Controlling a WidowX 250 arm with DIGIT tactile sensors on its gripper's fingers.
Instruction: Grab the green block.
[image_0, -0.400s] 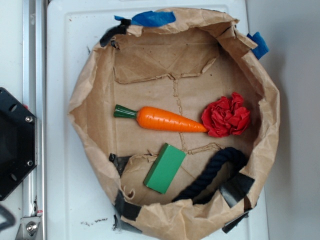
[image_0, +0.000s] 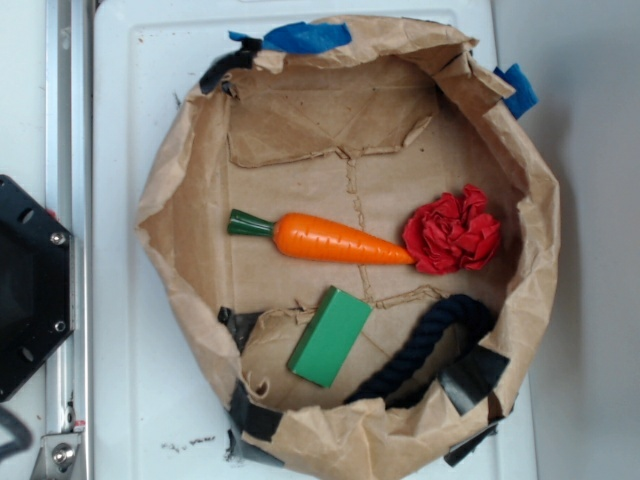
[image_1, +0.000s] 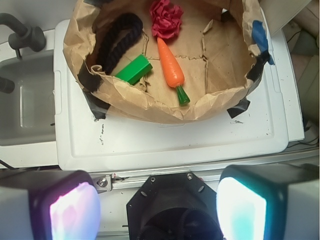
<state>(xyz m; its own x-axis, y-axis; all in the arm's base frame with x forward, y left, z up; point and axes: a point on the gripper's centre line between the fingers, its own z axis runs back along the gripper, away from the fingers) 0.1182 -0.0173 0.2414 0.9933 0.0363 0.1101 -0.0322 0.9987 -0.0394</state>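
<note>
While pincer (image_1: 157, 207) hangs wide apart, green block (image_0: 330, 336) lies between carrot (image_0: 325, 238) and rope (image_0: 420, 350).

The green block (image_0: 330, 337) is bright green and plain, without any pattern. The toy carrot (image_0: 340, 240) has an orange body and a dark green stem. Next to it, the crumpled paper ball (image_0: 453, 231) is red. The rope (image_0: 420, 350) is very dark, navy or black, with a twisted pattern. The paper bag (image_0: 190, 170) is brown, with pieces of blue tape (image_0: 305, 37) and black tape (image_0: 470, 378) on its rim. The table (image_0: 130, 100) is white. In the wrist view, one pad of the pincer (image_1: 159, 210) glows pink, the other pale teal.
</note>
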